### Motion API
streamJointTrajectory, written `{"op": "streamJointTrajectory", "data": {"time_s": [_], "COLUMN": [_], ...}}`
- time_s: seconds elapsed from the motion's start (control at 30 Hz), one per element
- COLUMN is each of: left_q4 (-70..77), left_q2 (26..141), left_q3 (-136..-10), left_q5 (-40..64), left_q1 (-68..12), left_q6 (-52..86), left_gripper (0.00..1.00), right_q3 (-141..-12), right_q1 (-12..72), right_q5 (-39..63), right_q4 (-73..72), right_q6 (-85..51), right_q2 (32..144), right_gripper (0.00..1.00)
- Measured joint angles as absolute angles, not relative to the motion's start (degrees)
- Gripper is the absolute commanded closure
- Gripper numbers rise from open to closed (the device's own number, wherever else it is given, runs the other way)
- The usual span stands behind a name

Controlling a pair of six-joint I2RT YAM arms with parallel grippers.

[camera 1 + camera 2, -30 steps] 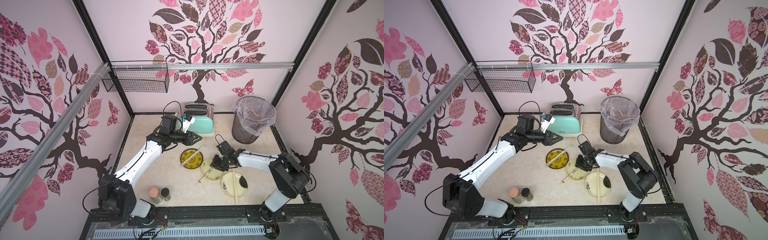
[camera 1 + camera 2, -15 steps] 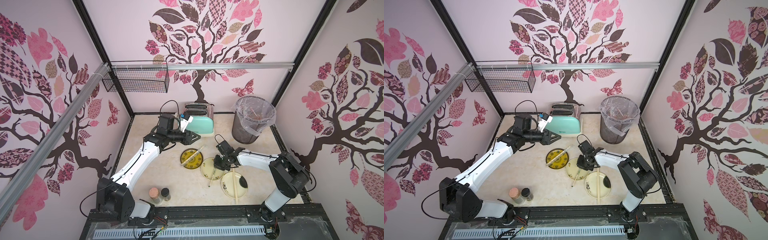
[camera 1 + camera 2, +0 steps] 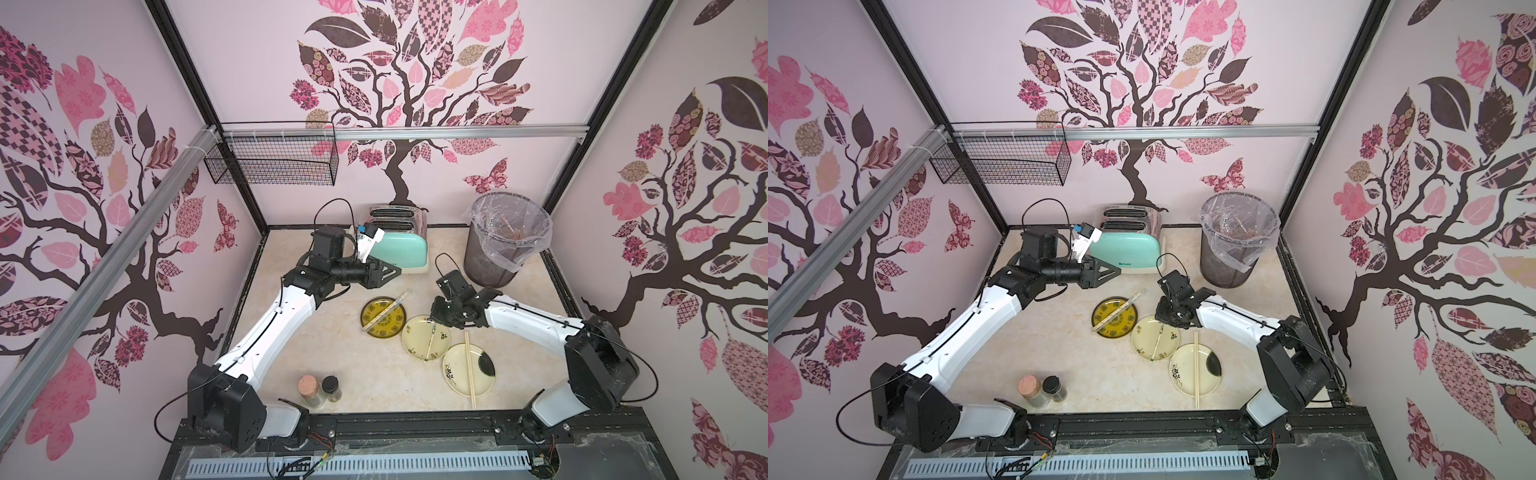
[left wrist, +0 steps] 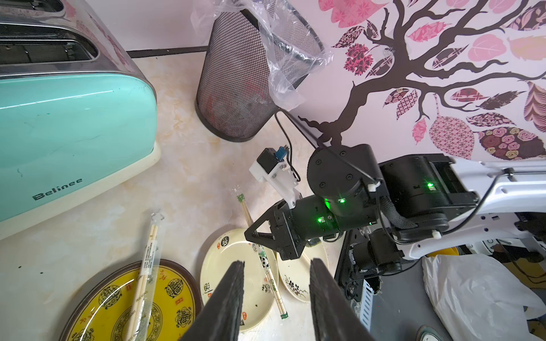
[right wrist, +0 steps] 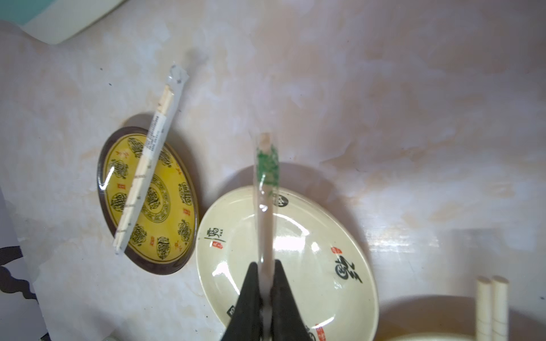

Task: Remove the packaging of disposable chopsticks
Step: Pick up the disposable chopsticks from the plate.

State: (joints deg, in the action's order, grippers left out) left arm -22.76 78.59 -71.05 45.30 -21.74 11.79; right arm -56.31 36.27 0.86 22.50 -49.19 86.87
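Observation:
My right gripper (image 5: 266, 264) is shut on a pair of disposable chopsticks in clear packaging with green print (image 5: 266, 183), held low over the middle cream plate (image 5: 310, 236). In both top views that pair (image 3: 432, 340) (image 3: 1158, 343) runs along this plate. A second wrapped pair (image 3: 386, 309) (image 5: 150, 159) lies across the yellow plate (image 3: 376, 328). Bare chopsticks (image 3: 468, 370) rest on the near cream plate (image 3: 484, 374). My left gripper (image 3: 395, 272) (image 4: 277, 262) hangs open and empty in the air beside the toaster, pointing toward the right gripper.
A mint toaster (image 3: 399, 245) stands at the back. A mesh bin with a clear liner (image 3: 505, 241) is at the back right. Two small jars (image 3: 309, 390) (image 3: 331, 388) stand near the front edge. A wire basket (image 3: 274, 162) hangs on the back wall.
My right gripper has shut on the green-printed wrapped pair. That pair has swung from sticking out past the plate's left to lying along the plate. The left arm drew back slightly.

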Motion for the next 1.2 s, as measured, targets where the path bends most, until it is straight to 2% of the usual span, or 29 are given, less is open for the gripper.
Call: {"op": "streamJointTrajectory", "data": {"time_s": [0.3,0.57,0.77,0.93,1.07,1.2], "left_q4": [-23.5,-23.3,-21.6,-16.7,-11.0,-9.1], "left_q2": [78.6,78.6,77.9,74.4,71.0,72.7], "left_q3": [-71.0,-71.0,-70.6,-68.9,-67.5,-70.5], "left_q5": [43.9,43.1,44.1,51.6,55.5,58.0], "left_q1": [-20.6,-17.9,-16.2,-16.3,-19.1,-22.1], "left_q6": [11.4,11.4,12.1,12.7,14.6,15.2], "left_gripper": [0.60,0.61,0.60,0.56,0.54,0.54], "right_q3": [-57.3,-57.1,-52.7,-48.2,-48.1,-48.1], "right_q1": [36.2,33.6,30.9,30.2,30.2,30.2], "right_q5": [-4.5,-1.6,5.2,14.6,24.4,31.6], "right_q4": [18.1,5.2,-8.7,-19.0,-24.4,-28.3], "right_q6": [-41.6,-31.1,-24.3,-20.8,-18.8,-18.3], "right_q2": [75.2,69.3,65.5,64.9,66.7,68.1], "right_gripper": [1.00,1.00,1.00,1.00,1.00,1.00]}}
